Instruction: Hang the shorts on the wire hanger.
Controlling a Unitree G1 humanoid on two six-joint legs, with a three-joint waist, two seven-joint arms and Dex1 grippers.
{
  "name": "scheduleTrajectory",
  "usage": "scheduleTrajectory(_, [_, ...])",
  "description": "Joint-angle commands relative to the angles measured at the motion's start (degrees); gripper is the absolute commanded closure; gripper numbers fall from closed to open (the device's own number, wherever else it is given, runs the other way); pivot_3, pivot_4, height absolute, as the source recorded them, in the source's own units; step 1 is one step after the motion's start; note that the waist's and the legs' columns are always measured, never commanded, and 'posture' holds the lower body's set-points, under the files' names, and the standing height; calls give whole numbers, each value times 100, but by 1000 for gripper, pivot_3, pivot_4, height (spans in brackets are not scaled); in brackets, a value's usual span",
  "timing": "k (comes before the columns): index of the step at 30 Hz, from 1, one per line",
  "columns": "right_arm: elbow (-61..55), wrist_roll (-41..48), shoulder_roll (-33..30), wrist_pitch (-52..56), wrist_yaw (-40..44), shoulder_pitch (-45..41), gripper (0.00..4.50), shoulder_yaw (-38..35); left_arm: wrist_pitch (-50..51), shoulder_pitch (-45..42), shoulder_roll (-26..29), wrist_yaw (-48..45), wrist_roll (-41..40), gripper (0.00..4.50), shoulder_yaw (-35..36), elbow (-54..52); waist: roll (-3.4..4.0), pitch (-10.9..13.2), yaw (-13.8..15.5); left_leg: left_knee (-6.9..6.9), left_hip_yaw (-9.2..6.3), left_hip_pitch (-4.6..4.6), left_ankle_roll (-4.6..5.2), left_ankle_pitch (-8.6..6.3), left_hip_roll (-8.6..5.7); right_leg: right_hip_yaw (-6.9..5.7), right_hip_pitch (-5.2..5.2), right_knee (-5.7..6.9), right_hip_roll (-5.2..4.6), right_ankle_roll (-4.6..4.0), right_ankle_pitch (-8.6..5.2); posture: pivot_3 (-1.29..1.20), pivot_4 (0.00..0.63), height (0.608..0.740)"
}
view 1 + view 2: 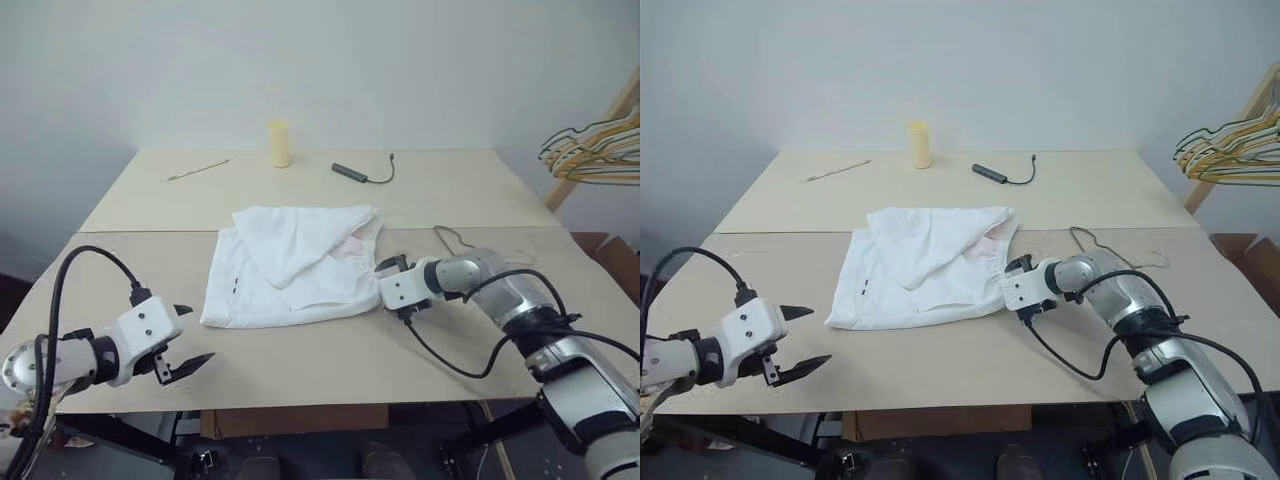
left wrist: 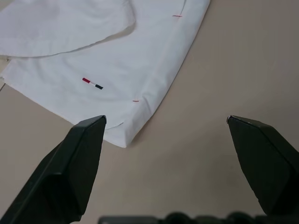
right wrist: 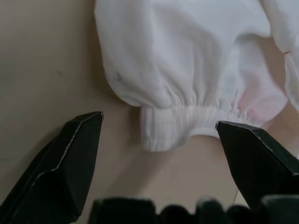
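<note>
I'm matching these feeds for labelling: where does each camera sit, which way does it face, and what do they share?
Left and right eye views: on the head, looking forward and down at the table; both arms show.
Left wrist view: on the left arm, over the open left claw, facing a hem corner of the shorts.
Right wrist view: on the right arm, over the open right claw, facing the gathered waistband.
Shared: the shorts.

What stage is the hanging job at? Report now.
Done: nothing; the shorts lie crumpled on the table, and the wire hanger lies bare beside them. In hand: the open right gripper faces the elastic waistband; the open left gripper hovers near a hem. Left: grasping, threading, hanging.
</note>
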Motion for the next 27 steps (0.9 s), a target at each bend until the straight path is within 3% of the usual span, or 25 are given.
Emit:
scheduleTrajectory(1, [410, -178, 209, -307, -394, -281, 179, 26, -77, -100, 29, 38, 67, 0, -30, 26, 0, 0, -35, -1, 0, 2, 0, 0, 0, 0, 1, 1, 0, 0, 0, 47, 0, 740])
scheduleTrajectory(4, [598, -261, 265, -532, -463, -354, 901, 68, -108, -63, 27, 40, 104, 0, -78, 36, 0, 0, -76, 0, 0, 2, 0, 0, 1, 1, 2, 3, 0, -1, 0, 54, 0, 740])
scheduleTrajectory(14, [540, -322, 210, -651, -406, -260, 4470, 50, -508, -321, -132, 391, 647, 0, -614, 457, 0, 0, -94, -1, -1, 5, 0, 0, 0, 3, 0, 12, 0, -1, 0, 37, 0, 740])
scheduleTrajectory(20, [369, -200, 318, -381, -472, -152, 4470, -86, -983, -1299, -589, 739, 1077, 0, -1311, 1483, 1, -1, -87, 1, -1, 4, 0, 0, -2, 3, 1, 18, -2, -2, 1, 23, 0, 740])
scheduleTrajectory(27, [274, -218, 341, -246, -651, -85, 4470, -107, -775, -2232, -623, -29, 903, 0, -1906, 2601, 1, -2, -164, 1, -1, 4, 0, 0, -5, 6, -7, 35, -2, -1, 0, 0, 0, 740])
